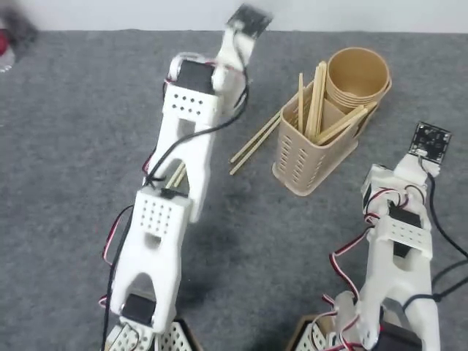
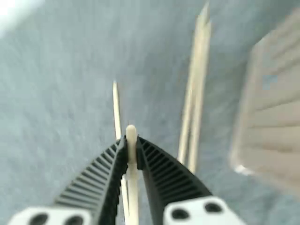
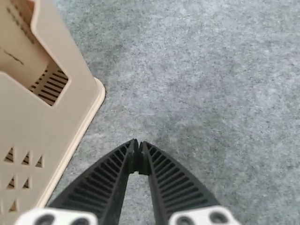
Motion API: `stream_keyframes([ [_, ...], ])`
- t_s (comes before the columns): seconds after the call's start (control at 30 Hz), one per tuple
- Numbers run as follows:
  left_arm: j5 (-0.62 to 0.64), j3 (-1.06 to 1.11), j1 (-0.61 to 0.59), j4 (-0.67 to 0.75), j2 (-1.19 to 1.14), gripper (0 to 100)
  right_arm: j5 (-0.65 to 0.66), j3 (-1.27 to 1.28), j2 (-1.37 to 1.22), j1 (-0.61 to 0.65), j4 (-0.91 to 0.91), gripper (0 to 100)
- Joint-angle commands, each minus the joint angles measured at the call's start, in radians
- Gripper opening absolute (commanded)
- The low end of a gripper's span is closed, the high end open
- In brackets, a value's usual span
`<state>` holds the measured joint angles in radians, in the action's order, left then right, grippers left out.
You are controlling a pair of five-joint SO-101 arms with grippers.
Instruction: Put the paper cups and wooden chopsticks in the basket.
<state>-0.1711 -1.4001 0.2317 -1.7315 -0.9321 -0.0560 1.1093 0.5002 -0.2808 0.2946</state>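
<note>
The beige basket (image 1: 303,157) stands right of centre, with stacked paper cups (image 1: 358,73) and several wooden chopsticks (image 1: 316,110) in it. A pair of chopsticks (image 1: 254,142) lies on the carpet just left of it. My left gripper (image 2: 131,140) is shut on a single chopstick (image 2: 131,164) above the carpet. Another thin chopstick (image 2: 116,105) and the pair (image 2: 194,103) show beyond it, with the basket wall (image 2: 272,108) to one side. My right gripper (image 3: 137,146) is shut on nothing, low over the carpet beside the basket's corner (image 3: 70,108).
Grey carpet covers the table. The left arm (image 1: 183,146) stretches across the middle, with chopstick ends (image 1: 175,175) showing under it. The right arm (image 1: 398,234) stands at the lower right, close to the basket. A dark and red object (image 1: 11,36) sits at the far left corner.
</note>
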Motion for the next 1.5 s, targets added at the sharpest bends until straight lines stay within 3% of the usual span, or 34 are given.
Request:
stream_keyframes([
  [0.0,0.072,-0.09,0.121,0.026,0.391,1,0.012,-0.006,0.022,0.012,-0.015,1.2],
  [0.17,0.144,-0.117,0.192,0.236,0.618,1,0.012,-0.006,0.019,0.012,-0.015,1.2],
  [0.33,0.284,-0.119,0.224,0.471,0.694,1,0.012,-0.006,0.018,0.012,-0.015,1.2],
  [0.6,0.526,-0.094,0.319,0.575,0.654,1,0.012,-0.006,0.016,0.013,-0.015,1.2],
  [0.73,0.512,-0.097,0.368,0.588,0.525,1,0.012,-0.005,0.016,0.012,-0.016,1.2],
  [0.93,0.47,-0.16,0.325,0.609,0.345,1,0.014,-0.006,0.016,0.01,-0.022,1.2],
  [1.17,0.468,-0.278,0.339,0.457,0.212,2,0.014,-0.009,0.018,0.01,-0.022,1.2],
  [1.33,0.505,-0.278,0.338,0.362,0.226,18,0.014,-0.009,0.018,0.01,-0.022,1.2],
  [1.47,0.526,-0.277,0.336,0.308,0.299,19,0.014,-0.009,0.018,0.01,-0.022,1.2],
])
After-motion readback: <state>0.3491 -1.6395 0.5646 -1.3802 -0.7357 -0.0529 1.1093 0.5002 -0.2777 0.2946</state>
